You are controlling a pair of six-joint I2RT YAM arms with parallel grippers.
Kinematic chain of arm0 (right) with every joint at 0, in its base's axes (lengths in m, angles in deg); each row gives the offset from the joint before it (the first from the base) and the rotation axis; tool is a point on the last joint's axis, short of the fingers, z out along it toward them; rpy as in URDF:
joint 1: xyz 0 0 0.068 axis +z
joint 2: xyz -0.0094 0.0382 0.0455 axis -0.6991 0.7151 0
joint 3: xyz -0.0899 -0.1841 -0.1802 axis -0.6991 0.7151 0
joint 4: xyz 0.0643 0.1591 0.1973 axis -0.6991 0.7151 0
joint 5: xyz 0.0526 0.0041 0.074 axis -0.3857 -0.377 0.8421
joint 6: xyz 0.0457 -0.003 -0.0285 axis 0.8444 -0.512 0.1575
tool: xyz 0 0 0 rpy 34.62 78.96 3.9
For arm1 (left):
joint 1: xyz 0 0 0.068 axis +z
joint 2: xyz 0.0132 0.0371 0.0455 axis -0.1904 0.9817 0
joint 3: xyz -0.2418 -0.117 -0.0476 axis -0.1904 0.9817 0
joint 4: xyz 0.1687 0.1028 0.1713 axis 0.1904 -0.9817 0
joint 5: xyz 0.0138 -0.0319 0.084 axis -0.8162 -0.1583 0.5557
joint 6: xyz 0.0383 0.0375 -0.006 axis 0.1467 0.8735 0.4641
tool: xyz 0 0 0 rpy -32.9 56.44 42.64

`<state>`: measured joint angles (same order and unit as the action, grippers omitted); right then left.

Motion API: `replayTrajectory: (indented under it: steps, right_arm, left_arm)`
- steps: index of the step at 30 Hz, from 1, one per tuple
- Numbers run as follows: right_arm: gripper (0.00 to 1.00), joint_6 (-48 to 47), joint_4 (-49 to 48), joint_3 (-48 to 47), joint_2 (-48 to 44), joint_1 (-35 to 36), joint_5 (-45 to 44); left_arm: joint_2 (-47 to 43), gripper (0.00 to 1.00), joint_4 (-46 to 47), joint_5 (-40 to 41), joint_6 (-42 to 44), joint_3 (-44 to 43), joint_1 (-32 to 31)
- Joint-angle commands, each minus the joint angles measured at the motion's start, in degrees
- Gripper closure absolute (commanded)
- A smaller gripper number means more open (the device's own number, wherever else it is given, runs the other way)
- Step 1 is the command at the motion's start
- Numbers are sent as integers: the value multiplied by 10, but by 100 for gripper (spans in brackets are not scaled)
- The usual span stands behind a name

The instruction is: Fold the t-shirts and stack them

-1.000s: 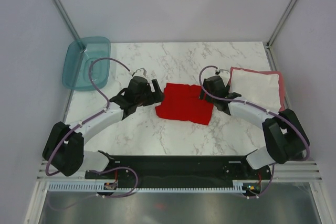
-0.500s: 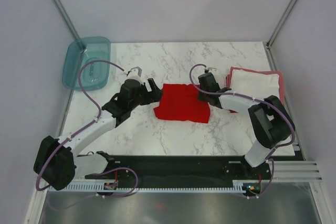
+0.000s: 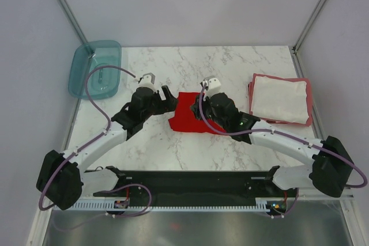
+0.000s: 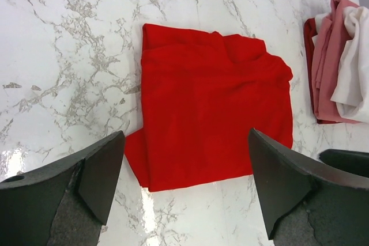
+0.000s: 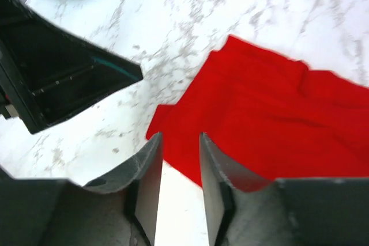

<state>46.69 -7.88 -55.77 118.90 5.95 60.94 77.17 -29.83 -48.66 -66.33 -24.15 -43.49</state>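
The bright red t-shirt [image 3: 184,114] lies folded at the table's middle; it also shows in the left wrist view [image 4: 213,119] and the right wrist view [image 5: 277,119]. My left gripper [image 3: 170,100] is wide open just left of it, fingers [image 4: 98,177] well above the table, holding nothing. My right gripper [image 3: 202,113] hovers over the red shirt's right part; its fingers [image 5: 147,177] stand a narrow gap apart with nothing between them, above the shirt's corner. The white t-shirt [image 3: 279,97] lies folded on the dull pinkish-red one [image 3: 309,101] at the right.
A translucent teal tub [image 3: 95,68] stands at the table's back left corner. The pink and white stack shows at the right edge of the left wrist view [image 4: 337,61]. Bare marble table [image 3: 230,64] lies behind the shirts. My left gripper's black body fills the left of the right wrist view [image 5: 57,84].
My right gripper has swung left, from beside the white stack to over the red shirt. My left gripper has edged slightly toward the back and stays open. The shirts have not moved.
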Motion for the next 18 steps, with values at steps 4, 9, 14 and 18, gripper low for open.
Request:
replayTrajectory:
  steps: [4, 9, 14, 18]
  right_arm:
    - [59, 28, 7, 4, 3, -52, -89]
    - [48, 54, 27, 2, 20, -86, -131]
    - [41, 96, 27, 30, -7, -132, -156]
    - [38, 129, 27, 52, -30, -180, -134]
  left_arm:
    - [73, 5, 23, 0, 32, -31, 0]
    - [167, 9, 24, -14, 60, -85, 0]
    - [281, 13, 24, -72, 92, -175, -5]
    - [338, 15, 15, -102, 107, -230, -23]
